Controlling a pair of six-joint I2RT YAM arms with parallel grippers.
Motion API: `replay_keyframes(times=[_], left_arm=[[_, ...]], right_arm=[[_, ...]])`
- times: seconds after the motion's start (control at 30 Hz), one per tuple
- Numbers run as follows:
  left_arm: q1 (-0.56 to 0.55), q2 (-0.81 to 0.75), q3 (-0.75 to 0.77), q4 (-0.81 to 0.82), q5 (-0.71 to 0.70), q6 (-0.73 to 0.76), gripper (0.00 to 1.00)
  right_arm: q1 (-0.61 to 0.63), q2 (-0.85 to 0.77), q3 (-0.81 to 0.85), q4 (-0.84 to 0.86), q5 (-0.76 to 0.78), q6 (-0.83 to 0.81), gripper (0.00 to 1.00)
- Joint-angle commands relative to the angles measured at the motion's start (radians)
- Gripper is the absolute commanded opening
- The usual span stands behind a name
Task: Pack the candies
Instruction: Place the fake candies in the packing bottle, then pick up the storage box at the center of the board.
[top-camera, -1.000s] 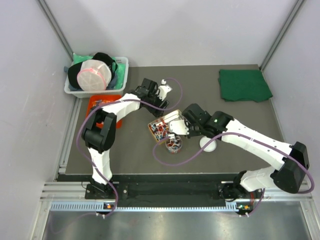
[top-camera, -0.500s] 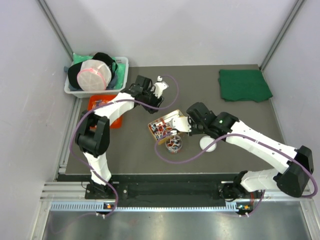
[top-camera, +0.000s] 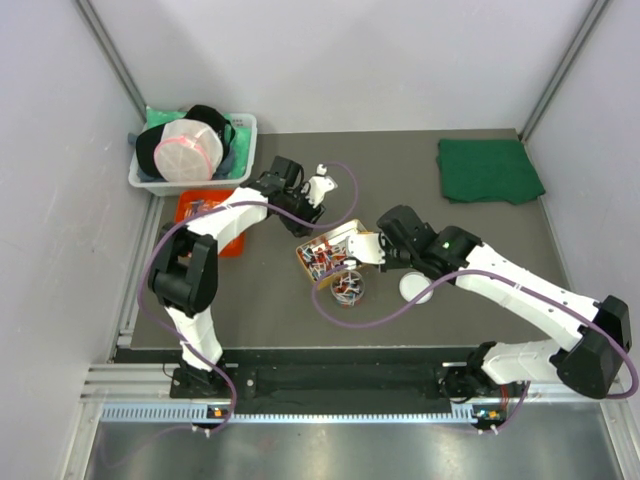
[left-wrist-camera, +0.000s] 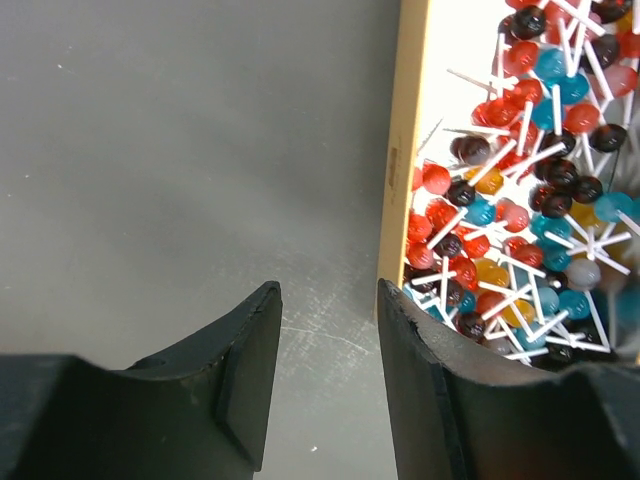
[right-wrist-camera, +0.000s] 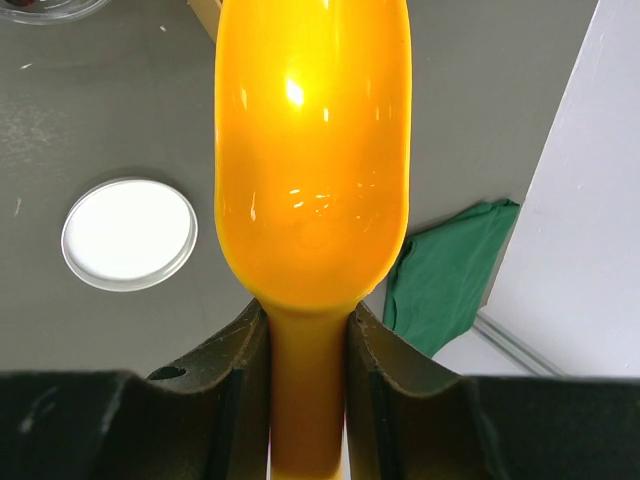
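Right gripper (right-wrist-camera: 308, 330) in about the same place now, one orange scoop (right-wrist-camera: 312, 150) between its two jaws.

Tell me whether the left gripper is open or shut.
Open: the jaws of the left gripper stand apart, table showing between them, nothing held.

You have no text, number or brand here that can be read in any view. The nearest thing to a label is a small dark mark on the pale rim of the wooden box (left-wrist-camera: 400, 150), upper middle of the left wrist view. It is too small and blurred to make out. The candies (left-wrist-camera: 478, 212) inside that box have no wrappers to carry any print.
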Motion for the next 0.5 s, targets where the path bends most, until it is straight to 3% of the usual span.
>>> replay_keyframes(times=[0.0, 0.47], left_arm=[[-0.002, -0.055, -0.014, -0.038, 0.024, 0.039, 0.49], [-0.029, -0.02, -0.056, -0.015, -0.062, 0.045, 0.45]], right_arm=[[-0.008, -0.037, -0.003, 0.029, -0.004, 0.018, 0.0], [-0.007, -0.038, -0.007, 0.032, -0.009, 0.024, 0.0]])
